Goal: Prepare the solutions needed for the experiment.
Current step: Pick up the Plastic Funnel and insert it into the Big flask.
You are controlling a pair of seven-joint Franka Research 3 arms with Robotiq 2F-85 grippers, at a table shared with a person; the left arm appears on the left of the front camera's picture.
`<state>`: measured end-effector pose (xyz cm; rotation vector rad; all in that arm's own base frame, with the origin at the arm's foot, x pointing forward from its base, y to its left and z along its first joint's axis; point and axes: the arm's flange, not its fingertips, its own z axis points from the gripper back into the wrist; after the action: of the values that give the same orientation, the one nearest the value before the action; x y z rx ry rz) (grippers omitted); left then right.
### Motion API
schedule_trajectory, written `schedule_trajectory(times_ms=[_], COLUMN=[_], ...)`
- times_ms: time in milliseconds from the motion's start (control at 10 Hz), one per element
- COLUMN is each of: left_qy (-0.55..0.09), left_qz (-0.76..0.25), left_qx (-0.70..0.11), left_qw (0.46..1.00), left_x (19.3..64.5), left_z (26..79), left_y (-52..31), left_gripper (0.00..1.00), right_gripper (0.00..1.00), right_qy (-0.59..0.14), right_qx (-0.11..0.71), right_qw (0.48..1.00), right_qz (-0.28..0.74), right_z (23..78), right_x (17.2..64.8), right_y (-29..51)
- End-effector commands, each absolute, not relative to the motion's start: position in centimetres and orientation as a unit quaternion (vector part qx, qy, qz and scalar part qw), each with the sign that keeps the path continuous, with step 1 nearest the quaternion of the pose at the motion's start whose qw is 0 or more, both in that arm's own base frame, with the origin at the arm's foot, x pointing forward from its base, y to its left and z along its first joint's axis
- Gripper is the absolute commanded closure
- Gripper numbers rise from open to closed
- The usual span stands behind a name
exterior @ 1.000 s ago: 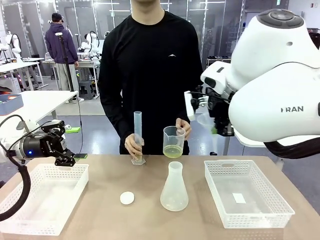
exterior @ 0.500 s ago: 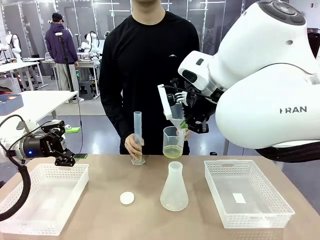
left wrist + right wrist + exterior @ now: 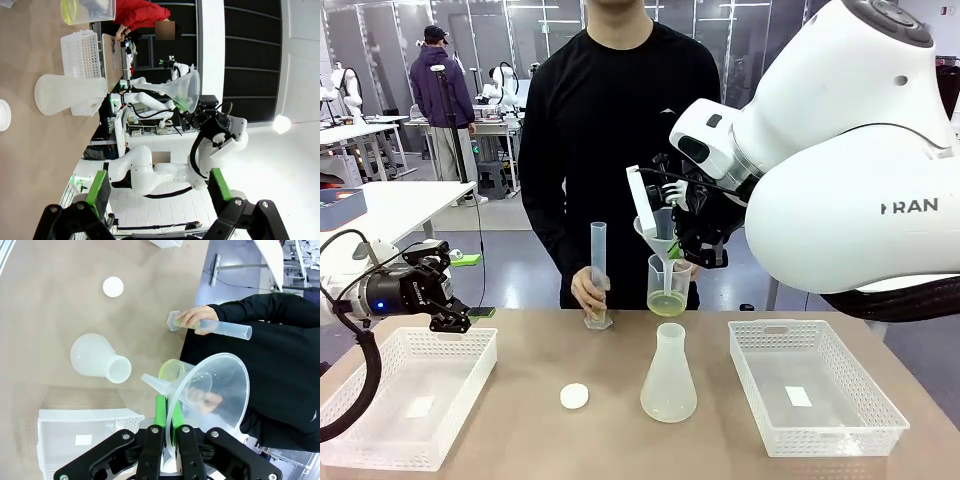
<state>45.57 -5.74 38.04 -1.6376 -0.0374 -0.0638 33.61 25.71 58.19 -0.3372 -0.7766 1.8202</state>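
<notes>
Right pincer (image 3: 693, 238), pinching the funnel (image 3: 657, 231) by its rim: your arm reaches across the middle, spout down at the beaker (image 3: 667, 285) the person (image 3: 620, 120) holds, the solution (image 3: 667, 303) in its bottom. Left pincer (image 3: 453, 319), spread, hovers above the left basket (image 3: 470, 385).

Translucent solutions (image 3: 666, 302), clear plastic funnel (image 3: 655, 232), frosted flask (image 3: 669, 375)

The left tool (image 3: 157, 185) has its green-padded fingers (image 3: 97, 186) spread wide. On the counter (image 3: 30, 150) stand a frosted flask (image 3: 70, 94) and a white basket (image 3: 80, 47), near the beaker (image 3: 102, 9) of yellow-green solutions (image 3: 75, 12). Farther off, the right tool (image 3: 187, 106) grips a clear funnel (image 3: 175, 90).
</notes>
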Motion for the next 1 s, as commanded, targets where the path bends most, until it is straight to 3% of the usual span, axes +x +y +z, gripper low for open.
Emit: schedule_trajectory(times_ms=[0,900], left_qy=[-0.015,-0.015], left_qz=[-0.032,-0.032], left_qx=[-0.731,-0.731], left_qw=[0.681,0.681], left_x=[45.5,45.5], left_z=[38.2,38.2], left_y=[-5.7,-5.7], left_gripper=[0.00,0.00], right_gripper=[0.95,0.95], right_qy=[-0.327,-0.339], right_qx=[-0.144,-0.104], right_qw=[0.536,0.543], right_qz=[0.765,0.761], right_z=[58.2,54.1], right_x=[33.6,33.8], right_y=[25.7,24.5])
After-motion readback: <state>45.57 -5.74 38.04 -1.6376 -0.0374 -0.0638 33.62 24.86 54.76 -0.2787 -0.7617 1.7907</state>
